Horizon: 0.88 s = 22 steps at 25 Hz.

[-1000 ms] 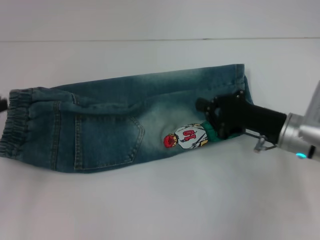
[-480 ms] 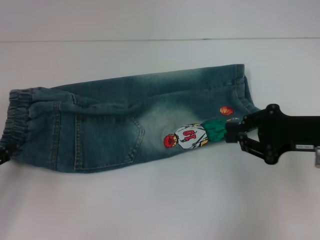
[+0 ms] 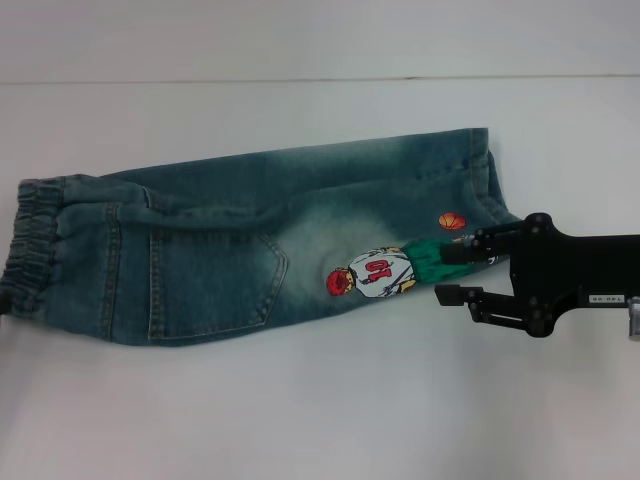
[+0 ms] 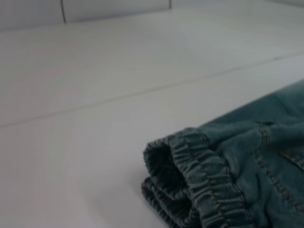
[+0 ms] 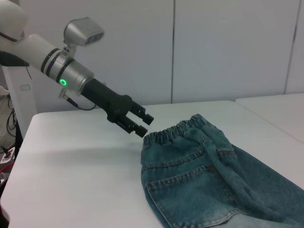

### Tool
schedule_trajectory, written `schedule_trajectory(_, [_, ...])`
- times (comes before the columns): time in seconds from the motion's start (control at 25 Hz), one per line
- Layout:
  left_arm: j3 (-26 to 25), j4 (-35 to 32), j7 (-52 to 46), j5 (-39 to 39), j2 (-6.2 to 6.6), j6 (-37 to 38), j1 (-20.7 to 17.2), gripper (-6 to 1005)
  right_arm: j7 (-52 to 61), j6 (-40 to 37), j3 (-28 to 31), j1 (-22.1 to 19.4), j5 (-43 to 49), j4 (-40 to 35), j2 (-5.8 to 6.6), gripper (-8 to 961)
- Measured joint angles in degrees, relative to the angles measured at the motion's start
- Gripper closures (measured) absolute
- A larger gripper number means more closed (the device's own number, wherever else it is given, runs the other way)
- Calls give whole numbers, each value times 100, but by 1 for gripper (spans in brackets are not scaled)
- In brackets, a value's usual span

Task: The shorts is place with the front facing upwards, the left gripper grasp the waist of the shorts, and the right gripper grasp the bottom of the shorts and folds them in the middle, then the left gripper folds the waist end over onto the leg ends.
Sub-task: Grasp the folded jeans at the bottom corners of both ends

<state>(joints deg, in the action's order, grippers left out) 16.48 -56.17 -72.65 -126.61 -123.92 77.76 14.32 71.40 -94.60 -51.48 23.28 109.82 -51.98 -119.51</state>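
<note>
The denim shorts [image 3: 230, 235] lie folded lengthwise on the white table, with a back pocket and a cartoon patch [image 3: 375, 273] facing up. Their elastic waist [image 3: 30, 245] is at the left and the leg ends [image 3: 480, 170] at the right. My right gripper [image 3: 452, 272] stands open just off the lower leg end, next to the patch, holding nothing. In the right wrist view my left gripper [image 5: 141, 123] hovers open just beyond the waist [image 5: 175, 129], apart from it. The left wrist view shows the waistband [image 4: 204, 185] close up.
The white table [image 3: 300, 410] stretches around the shorts on all sides. A seam line [image 3: 200, 80] runs across its far part. A wall of pale panels [image 5: 213, 47] stands behind the table.
My right gripper has let go of the leg end, drawn back to the right off the denim, and opened. My left gripper has slid out past the left edge of the head view.
</note>
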Motion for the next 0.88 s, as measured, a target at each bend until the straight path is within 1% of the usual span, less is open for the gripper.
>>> schedule_trajectory(0.24, [77,132,-54,-327,4,-166,178,282,-10,59,11,-8,5,16,-3,530])
schedule_trajectory(0.44, [247,147,-121,-365,0,-130,202,284,-8,184,26,-11,5,35,-1,531])
schedule_trajectory(0.52, [394,151,-221,-455,-3,-201,244,285,-5,194,-1,-8,7,38,-7,532])
schedule_trajectory(0.72, [511,40,-415,-533,-1,47,278,287,-8,289,-25,-11,7,47,-19,533])
schedule_trajectory(0.88, [527,-10,-489,-549,0,90,269,298,-3,324,-29,-34,6,48,-28,535])
